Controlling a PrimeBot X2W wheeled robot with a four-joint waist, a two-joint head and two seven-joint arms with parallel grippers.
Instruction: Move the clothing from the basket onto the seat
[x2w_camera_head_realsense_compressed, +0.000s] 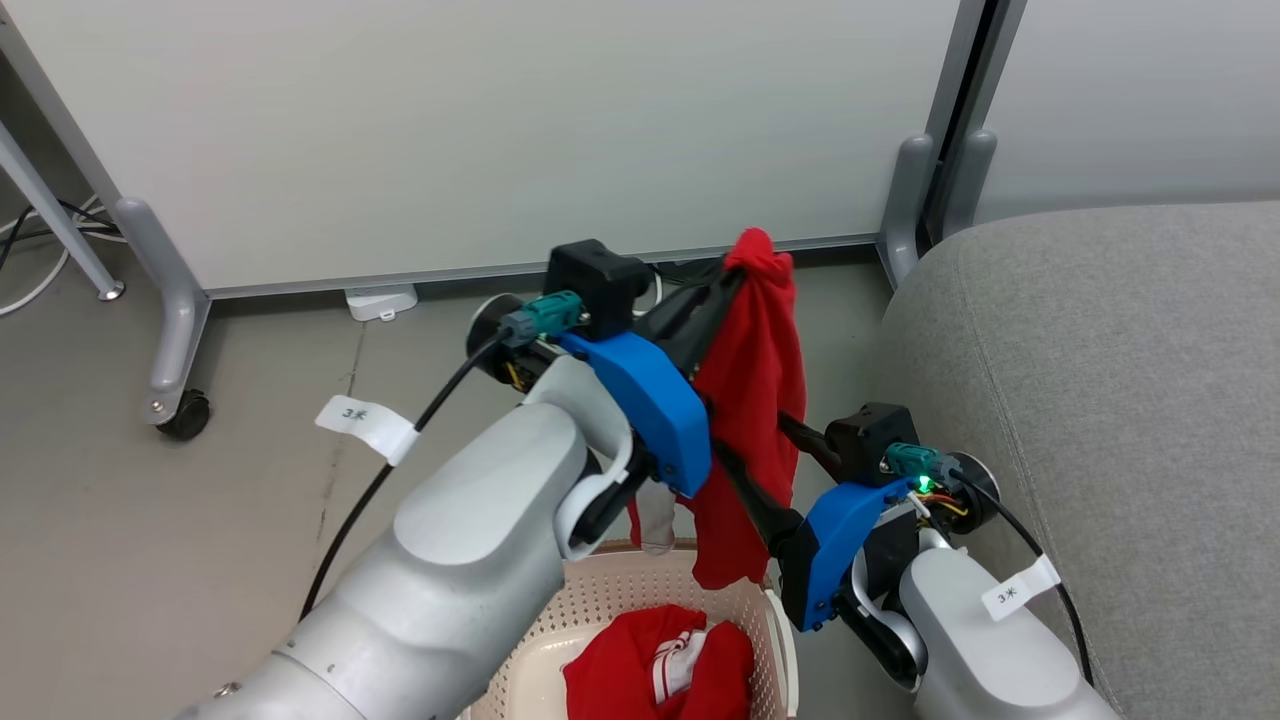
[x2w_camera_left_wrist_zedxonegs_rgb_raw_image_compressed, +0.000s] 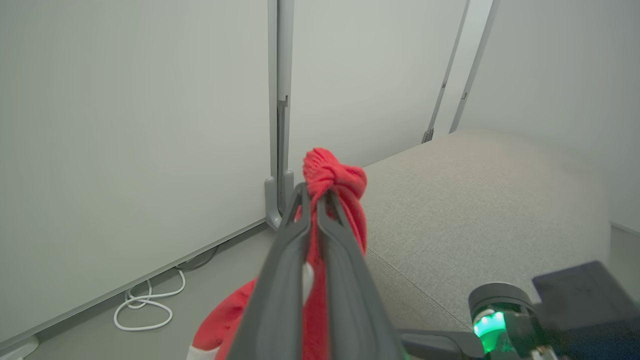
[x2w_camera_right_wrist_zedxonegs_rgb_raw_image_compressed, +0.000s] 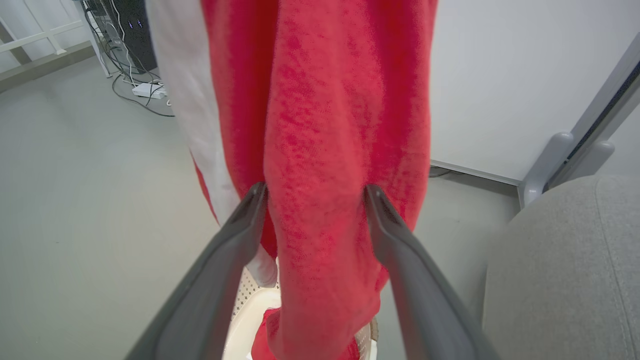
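Hanging from the left pincer (x2w_camera_left_wrist_zedxonegs_rgb_raw_image_compressed: 315, 192), 1 red garment (x2w_camera_head_realsense_compressed: 750, 380) bunches into a knot of cloth above the fingertips. The rest of it drapes straight down, its lower end above the opening of the basket (x2w_camera_head_realsense_compressed: 775, 640). The left pincer is clamped tight on that fabric, its fingers pointing forward toward the white partition (x2w_camera_head_realsense_compressed: 500, 130).

The right pincer (x2w_camera_right_wrist_zedxonegs_rgb_raw_image_compressed: 312, 192) stands wide open lower down, its 2 fingers on either side of part of the draped cloth. In the right wrist view the tips lie within the fabric's edges; whether they press it I cannot tell. A white band runs down 1 side of the garment.

The second garment (x2w_camera_head_realsense_compressed: 620, 670), red with a white striped band, lies crumpled in the bottom of the basket. The basket sits on the grey floor (x2w_camera_head_realsense_compressed: 150, 520), just beside the seat (x2w_camera_head_realsense_compressed: 1100, 380), a grey sofa at the robot's right. A white cable (x2w_camera_left_wrist_zedxonegs_rgb_raw_image_compressed: 145, 305) lies looped on the floor along the foot of the partition.
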